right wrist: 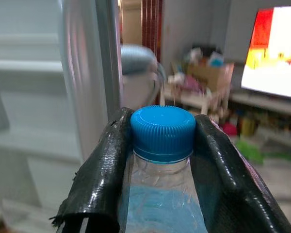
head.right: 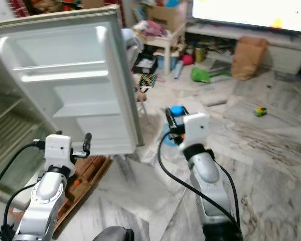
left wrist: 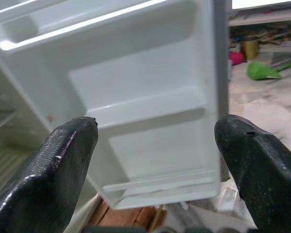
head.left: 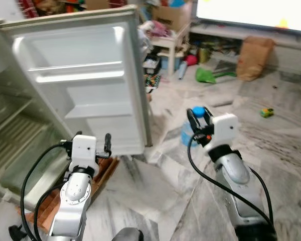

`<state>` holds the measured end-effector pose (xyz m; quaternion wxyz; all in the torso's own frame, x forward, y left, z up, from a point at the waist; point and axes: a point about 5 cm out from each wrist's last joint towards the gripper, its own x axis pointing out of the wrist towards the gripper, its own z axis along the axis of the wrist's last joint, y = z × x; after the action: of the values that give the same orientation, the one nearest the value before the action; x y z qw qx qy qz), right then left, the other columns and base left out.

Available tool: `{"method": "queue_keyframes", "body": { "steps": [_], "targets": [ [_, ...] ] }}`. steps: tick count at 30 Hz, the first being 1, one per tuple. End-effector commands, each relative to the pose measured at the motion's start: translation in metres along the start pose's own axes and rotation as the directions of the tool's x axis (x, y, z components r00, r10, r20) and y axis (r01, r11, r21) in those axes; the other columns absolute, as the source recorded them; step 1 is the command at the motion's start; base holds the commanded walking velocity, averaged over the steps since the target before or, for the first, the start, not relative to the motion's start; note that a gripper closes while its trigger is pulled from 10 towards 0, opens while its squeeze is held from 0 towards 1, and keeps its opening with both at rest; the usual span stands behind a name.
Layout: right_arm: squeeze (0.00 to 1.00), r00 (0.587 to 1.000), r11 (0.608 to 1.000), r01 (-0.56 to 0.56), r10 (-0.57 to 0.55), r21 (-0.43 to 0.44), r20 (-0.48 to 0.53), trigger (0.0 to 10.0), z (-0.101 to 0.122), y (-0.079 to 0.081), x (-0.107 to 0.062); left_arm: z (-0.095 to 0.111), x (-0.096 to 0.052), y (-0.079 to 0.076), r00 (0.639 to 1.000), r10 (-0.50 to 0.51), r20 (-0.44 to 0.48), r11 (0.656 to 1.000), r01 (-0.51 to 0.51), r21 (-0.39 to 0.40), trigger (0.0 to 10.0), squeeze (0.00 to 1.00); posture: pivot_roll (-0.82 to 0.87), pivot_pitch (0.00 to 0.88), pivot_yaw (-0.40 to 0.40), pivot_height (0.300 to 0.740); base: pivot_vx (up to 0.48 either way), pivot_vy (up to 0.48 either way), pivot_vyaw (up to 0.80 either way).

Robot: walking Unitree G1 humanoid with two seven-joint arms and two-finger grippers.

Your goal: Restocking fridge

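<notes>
A small white fridge stands open on my left, its door (head.left: 85,80) swung wide with bare door shelves (left wrist: 150,109). My right gripper (head.left: 199,116) is shut on a clear water bottle (right wrist: 160,194) with a blue cap (right wrist: 162,132), held upright to the right of the door's edge. The bottle's blue cap (head.right: 175,110) peeks out between the black fingers. My left gripper (head.left: 93,142) is open and holds nothing, hovering low in front of the door's lower shelf; its fingertips (left wrist: 63,150) frame that shelf.
The fridge's inner wire shelves (head.left: 15,133) lie at far left. A wooden board (head.left: 103,173) lies on the floor under the door. Clutter, a white side table (head.left: 165,42), a brown paper bag (head.left: 253,57) and a green item (head.left: 205,75) sit beyond on the marble floor.
</notes>
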<state>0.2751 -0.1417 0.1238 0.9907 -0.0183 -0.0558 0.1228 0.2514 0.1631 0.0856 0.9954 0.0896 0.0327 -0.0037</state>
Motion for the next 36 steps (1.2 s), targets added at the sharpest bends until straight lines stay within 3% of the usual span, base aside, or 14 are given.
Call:
{"method": "queue_keyframes", "body": {
  "steps": [1,9,14,17,26,30,36],
  "targets": [
    [0.0,0.998,1.0,-0.027,0.027,0.002,0.063,10.0,0.012,0.01,0.004,-0.001,-0.002,0.008,1.0,0.023,-0.002,1.0,-0.023,0.012,10.0,0.0,0.06,0.0,0.058,0.74,0.0,0.0,0.79],
    [0.0,0.997,0.999,-0.026,0.025,0.019,0.073,10.0,0.009,0.013,0.005,-0.022,-0.012,0.018,0.997,0.032,-0.073,0.999,-0.033,0.0,10.0,0.0,0.04,0.0,0.056,0.74,0.0,0.0,0.77],
    [0.0,0.999,1.0,0.006,-0.006,0.003,0.044,10.0,0.005,0.006,0.004,-0.013,-0.011,0.019,0.998,0.06,-0.037,0.998,-0.06,0.009,10.0,0.0,0.08,0.0,0.011,0.74,0.0,0.0,0.35],
    [0.0,0.998,0.997,-0.055,0.057,-0.058,0.04,10.0,0.008,0.012,0.016,-0.008,-0.008,0.02,0.996,0.085,-0.013,0.996,-0.085,-0.002,10.0,0.0,0.1,0.0,-0.006,0.74,0.0,0.0,0.0],
    [0.0,0.998,0.997,-0.032,0.036,-0.063,0.055,10.0,0.011,0.007,0.028,-0.004,-0.001,0.018,0.998,0.07,0.005,0.997,-0.07,0.007,10.0,0.0,0.1,0.0,-0.011,0.74,0.0,0.0,0.0],
    [0.0,0.998,0.998,-0.014,0.018,-0.067,0.059,10.0,0.012,0.005,0.026,0.004,0.002,0.017,0.998,0.054,0.031,0.998,-0.054,0.022,10.0,0.0,0.09,0.0,-0.012,0.74,0.0,0.0,0.0],
    [0.0,0.995,0.988,0.091,-0.084,-0.123,0.057,10.0,0.007,-0.008,0.016,-0.002,-0.005,0.019,0.999,0.049,0.009,0.998,-0.05,0.026,10.0,0.0,0.08,0.0,-0.006,0.74,0.0,0.0,0.0]
  ]
}}
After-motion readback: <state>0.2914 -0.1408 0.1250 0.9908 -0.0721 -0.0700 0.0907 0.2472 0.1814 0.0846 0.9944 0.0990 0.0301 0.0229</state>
